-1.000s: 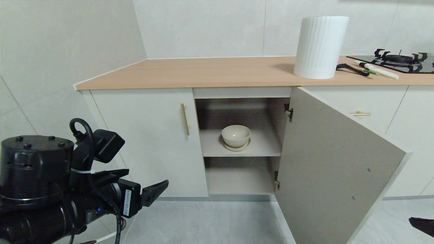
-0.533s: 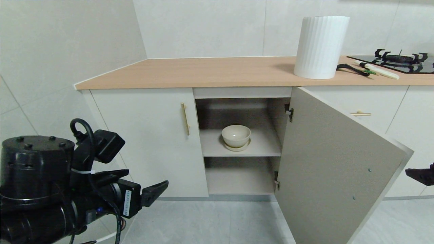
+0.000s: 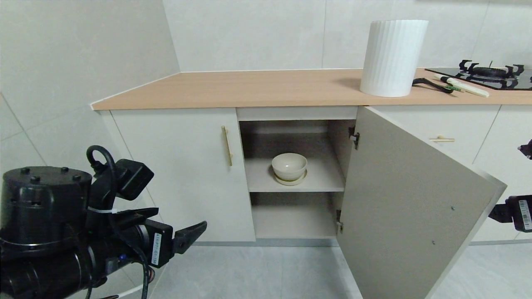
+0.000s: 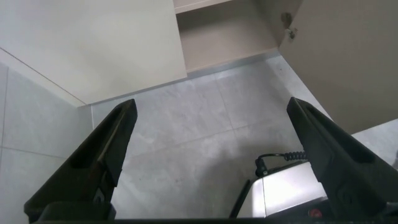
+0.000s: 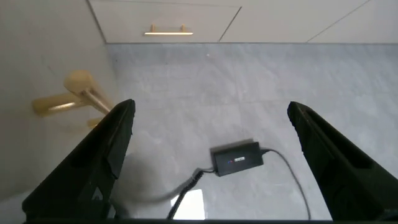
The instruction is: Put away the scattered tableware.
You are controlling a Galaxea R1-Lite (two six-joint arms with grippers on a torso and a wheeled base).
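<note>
One bowl is sitting on a small plate on the upper shelf of the open cupboard. Left gripper and right gripper are both hanging over the floor with jaws spread apart, gripping nothing.

The head camera looks forward and slightly down, from some way off, at the countertop and the open cabinet door. The left wrist camera faces down at the floor and the cabinet's bottom shelf. The right wrist camera faces down close beside that door's handle. All three share the door.

Black left arm, looped cable, white label, tapered claw
</note>
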